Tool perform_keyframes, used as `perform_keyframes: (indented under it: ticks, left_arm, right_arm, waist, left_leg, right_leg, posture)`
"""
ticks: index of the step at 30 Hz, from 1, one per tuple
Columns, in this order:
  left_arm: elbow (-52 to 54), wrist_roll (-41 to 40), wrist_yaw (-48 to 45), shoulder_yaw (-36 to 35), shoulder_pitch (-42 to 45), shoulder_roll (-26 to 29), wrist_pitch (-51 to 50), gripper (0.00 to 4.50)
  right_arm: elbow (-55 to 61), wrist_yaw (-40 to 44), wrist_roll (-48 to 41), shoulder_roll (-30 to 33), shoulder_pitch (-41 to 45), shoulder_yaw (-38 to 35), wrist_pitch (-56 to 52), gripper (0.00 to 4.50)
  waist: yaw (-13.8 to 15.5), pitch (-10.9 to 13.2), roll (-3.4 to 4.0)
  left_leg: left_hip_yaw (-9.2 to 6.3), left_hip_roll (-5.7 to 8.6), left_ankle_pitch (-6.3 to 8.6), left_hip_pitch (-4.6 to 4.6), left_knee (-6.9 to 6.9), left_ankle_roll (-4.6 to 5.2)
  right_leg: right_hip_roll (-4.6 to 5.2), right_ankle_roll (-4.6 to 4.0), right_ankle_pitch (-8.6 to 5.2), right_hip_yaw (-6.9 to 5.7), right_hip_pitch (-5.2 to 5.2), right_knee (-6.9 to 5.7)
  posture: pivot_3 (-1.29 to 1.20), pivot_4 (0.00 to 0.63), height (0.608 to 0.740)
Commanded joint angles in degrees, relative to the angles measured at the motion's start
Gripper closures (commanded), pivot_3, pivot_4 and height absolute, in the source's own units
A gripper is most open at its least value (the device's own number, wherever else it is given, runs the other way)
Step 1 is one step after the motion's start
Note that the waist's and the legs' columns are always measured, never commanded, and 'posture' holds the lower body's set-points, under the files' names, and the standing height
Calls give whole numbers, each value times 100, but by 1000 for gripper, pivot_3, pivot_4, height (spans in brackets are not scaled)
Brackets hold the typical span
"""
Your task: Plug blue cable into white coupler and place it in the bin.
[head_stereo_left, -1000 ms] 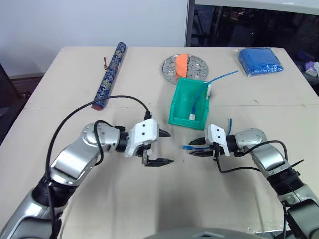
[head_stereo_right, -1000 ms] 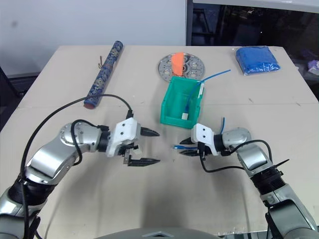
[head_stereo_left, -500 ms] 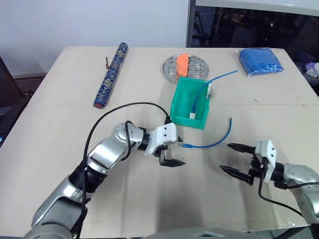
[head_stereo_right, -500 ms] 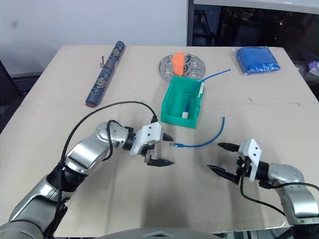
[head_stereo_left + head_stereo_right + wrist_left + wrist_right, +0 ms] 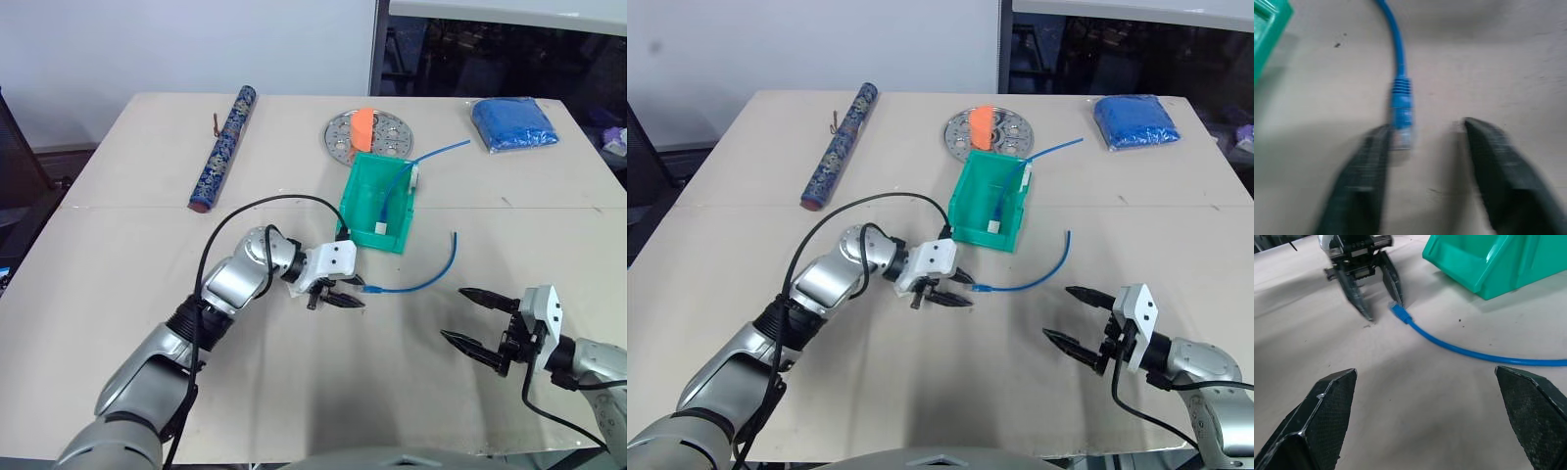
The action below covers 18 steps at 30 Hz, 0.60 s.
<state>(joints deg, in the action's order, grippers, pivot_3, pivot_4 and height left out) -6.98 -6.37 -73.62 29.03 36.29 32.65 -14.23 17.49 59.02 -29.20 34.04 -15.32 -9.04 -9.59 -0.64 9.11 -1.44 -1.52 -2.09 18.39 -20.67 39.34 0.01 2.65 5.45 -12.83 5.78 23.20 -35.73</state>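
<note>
From the head view, the blue cable [image 5: 416, 282] is seen lying loose on the counter [image 5: 118, 294], its long axis running in a shallow curve from the plug end beside the left tool [image 5: 341, 294] away toward the right tool's [image 5: 478, 326] side, where the far end bends up toward the back of the counter. The plug is pointed at the left tool. The bin [image 5: 377, 203] is found just behind the left tool, a second blue cable [image 5: 431, 152] hanging out over its rim.

In the left wrist view, the clear plug tip is seen lying against one finger [image 5: 1364, 181] of the left tool; a gap is left to the other finger, so the tool is partly closed, nothing yet clamped.

In the right wrist view, the right tool's fingers [image 5: 1317, 416] are spread wide, nothing between them, and the cable is stretched across the counter ahead, well apart from them.
</note>
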Motion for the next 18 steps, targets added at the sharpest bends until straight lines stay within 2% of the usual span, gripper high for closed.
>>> perform_keyframes:
  ticks: [1, 2, 4, 6, 10, 14, 18]
  left_arm:
    - [-113, 51, -58, -91, -31, -60, 110, 4189]
    - [-108, 24, -61, -130, -46, -81, 129, 4443]
    - [-84, -61, -55, -227, -71, -133, 127, 4443]
    - [52, -356, -33, -455, -82, -274, -122, 4443]
    - [697, -1723, 51, -1252, 14, -705, -1600, 4443]
    - [1247, -2778, 58, -1709, 19, -836, -2785, 4443]
    - [1396, -3150, 140, -1835, 34, -816, -3235, 4443]
  right_arm:
    - [203, -40, -48, -15, -69, -43, 103, 0]
    - [225, -58, -84, -18, -91, -32, 41, 0]
    - [298, -105, -229, -29, -142, -14, -160, 0]
    - [533, -207, -776, -43, -251, -62, -717, 0]
    - [933, -475, -1948, -95, -342, -129, -1760, 0]
    - [1156, -1106, -2682, -460, 197, -3, -2263, 0]
    - [1205, -1766, -3154, -930, 1032, 97, -2534, 0]
  waist:
    - [1, 0, 1]
    - [0, 0, 1]
    - [-1, 0, 1]
    - [1, 0, 1]
    - [0, 0, 0]
    - [-48, -1, 3]
    - [-48, -2, 5]
  left_leg:
    - [0, 0, 0, 0, -1, 0]
    - [-1, 0, 0, 0, 0, 0]
    - [-3, 0, 0, 0, 0, 0]
    - [-3, 0, 0, 0, 0, 0]
    - [-16, 0, 0, -7, 4, 0]
    - [-29, -1, 0, -7, 3, 0]
    - [-36, -1, 0, -4, 1, 0]
  right_leg:
    - [0, 0, 0, 0, 0, 0]
    - [0, 0, 0, -1, 0, 0]
    - [0, 0, 0, -2, 0, -2]
    - [0, 0, 0, -2, 0, -3]
    - [0, 0, 0, -10, 0, -7]
    - [0, 0, 0, -19, 0, -9]
    - [-1, 0, 0, -24, 0, -14]
  posture:
    - [0, 150, 740]
    - [0, 150, 740]
    - [0, 150, 740]
    - [0, 150, 740]
    - [0, 150, 740]
    - [0, 150, 740]
    - [0, 150, 740]
